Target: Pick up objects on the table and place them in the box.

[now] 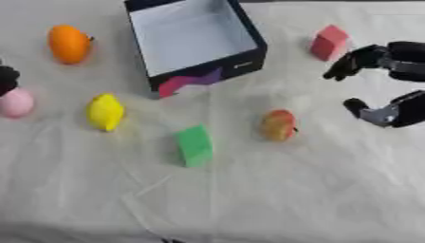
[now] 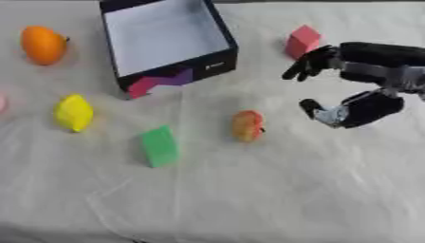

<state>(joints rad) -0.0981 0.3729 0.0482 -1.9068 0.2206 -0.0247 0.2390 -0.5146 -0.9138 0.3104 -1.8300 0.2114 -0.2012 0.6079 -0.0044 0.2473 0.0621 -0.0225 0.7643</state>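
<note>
An open dark blue box with a white inside stands at the back centre and holds nothing I can see. Around it on the white cloth lie an orange fruit, a pink round thing, a yellow lemon, a green block, a red-orange apple and a red cube. My right hand hovers open at the right, fingers just below the red cube, thumb pointing toward the apple, nothing held. A dark bit of my left hand shows at the left edge above the pink thing.
The white cloth is wrinkled and covers the whole table. The box's near wall carries a pink and purple pattern.
</note>
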